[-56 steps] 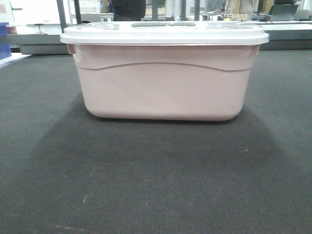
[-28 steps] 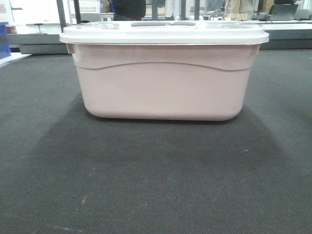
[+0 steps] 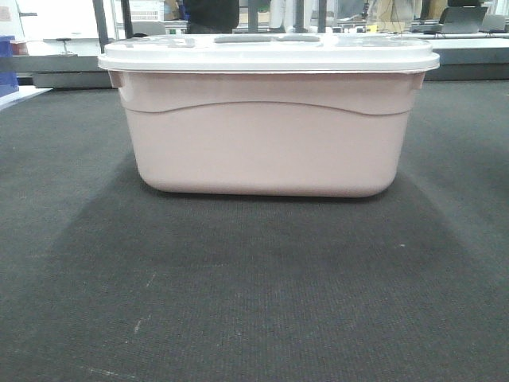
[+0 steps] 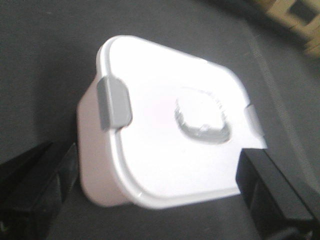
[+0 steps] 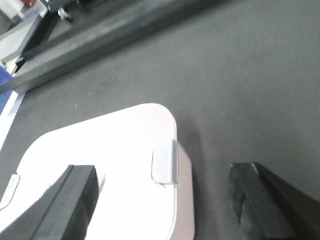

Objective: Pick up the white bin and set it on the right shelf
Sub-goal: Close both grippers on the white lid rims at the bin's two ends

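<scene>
One white bin (image 3: 266,135): lidded, on dark carpet (image 3: 254,294).
Left claw (image 4: 152,172): I see it spread wide above lid (image 4: 165,100).
Right claw (image 5: 164,175): spread wide over end latch (image 5: 165,161).

Front view records hardly any change: the dark-clothed figure (image 3: 211,14) behind the white bin (image 3: 268,135) still stands at about the same spot along the top edge, and the lid's grey handle (image 3: 266,37) appears the same.

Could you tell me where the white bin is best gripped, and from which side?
Probably the short ends of the white bin, under the overhanging lid rim by the grey latches, left gripper and right gripper coming from opposite sides: its walls are smooth, rounded and broad.
</scene>
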